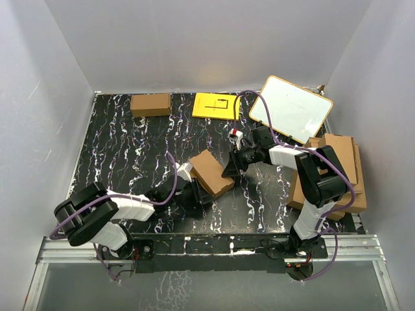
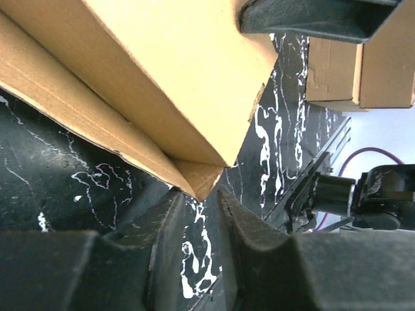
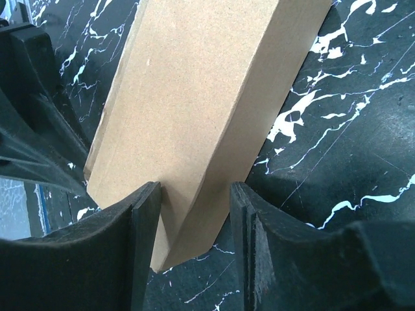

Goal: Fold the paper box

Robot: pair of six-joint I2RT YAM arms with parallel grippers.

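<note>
Locate the plain brown oblong cardboard paper box (image 1: 211, 172) on the side of the flat yellow sheet (image 1: 215, 105) that faces the arms, apart from it. It is not yet a fully closed oblong, and a loose flap shows along its left long side. The right gripper (image 3: 192, 201) is at the box's right long side, near the end farther from the yellow sheet. The left gripper (image 2: 200, 197), at the end farther from the yellow sheet, stands slightly parted with only a box corner at its mouth. Judge the folding nearly complete. The layered seam at that corner probably needs a final press.
</note>
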